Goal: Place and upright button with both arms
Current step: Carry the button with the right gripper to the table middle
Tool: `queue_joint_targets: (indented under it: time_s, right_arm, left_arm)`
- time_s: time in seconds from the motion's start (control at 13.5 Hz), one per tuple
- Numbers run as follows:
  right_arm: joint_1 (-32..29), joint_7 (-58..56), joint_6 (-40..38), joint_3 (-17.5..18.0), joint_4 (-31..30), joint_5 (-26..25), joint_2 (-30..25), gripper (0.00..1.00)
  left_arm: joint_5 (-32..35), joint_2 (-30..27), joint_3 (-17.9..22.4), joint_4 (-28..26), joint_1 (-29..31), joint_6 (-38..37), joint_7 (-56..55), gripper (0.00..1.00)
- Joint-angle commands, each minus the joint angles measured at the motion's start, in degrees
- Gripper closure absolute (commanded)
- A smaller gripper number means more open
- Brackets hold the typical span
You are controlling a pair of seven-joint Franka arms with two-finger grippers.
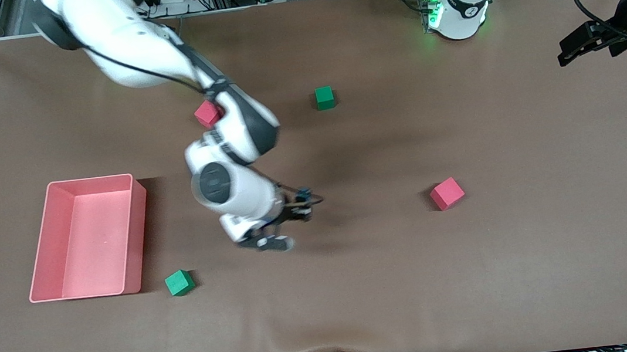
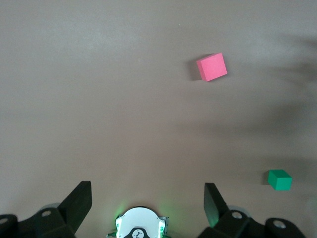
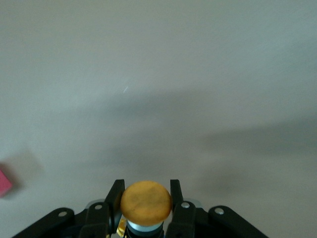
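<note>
Button (image 3: 146,202) clamped in right hand (image 3: 147,206), mid-table

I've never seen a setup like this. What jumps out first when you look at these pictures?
The big white right arm reaching over the middle of the brown table, its right gripper shut on a tiny button with an orange cap. A pink tray sits toward the right arm's end, with red and green cubes scattered about. The left gripper waits open over its own end.
</note>
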Motion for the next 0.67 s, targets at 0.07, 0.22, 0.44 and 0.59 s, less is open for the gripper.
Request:
queue_joint_targets:
  time_s: [0.07,0.22,0.44,0.59]
  right_arm:
    - [4.2,0.2,-1.1,-1.0,8.3,-0.6,6.1,1.0]
    - [6.0,0.2,1.1,-0.9,8.3,-2.3,6.8,1.0]
    - [8.5,0.3,6.3,-1.2,8.3,-3.0,9.6,1.0]
    - [9.2,0.4,7.0,-1.1,8.3,-6.0,10.5,1.0]
  left_arm:
    - [0.8,-0.3,-0.3,-0.2,0.4,0.4,0.6,0.0]
    - [0.8,-0.3,-0.3,-0.2,0.4,0.4,0.6,0.0]
    - [0.8,-0.2,-0.3,-0.2,0.4,0.4,0.7,0.0]
    - [0.8,-0.3,-0.3,-0.3,0.4,0.4,0.7,0.0]
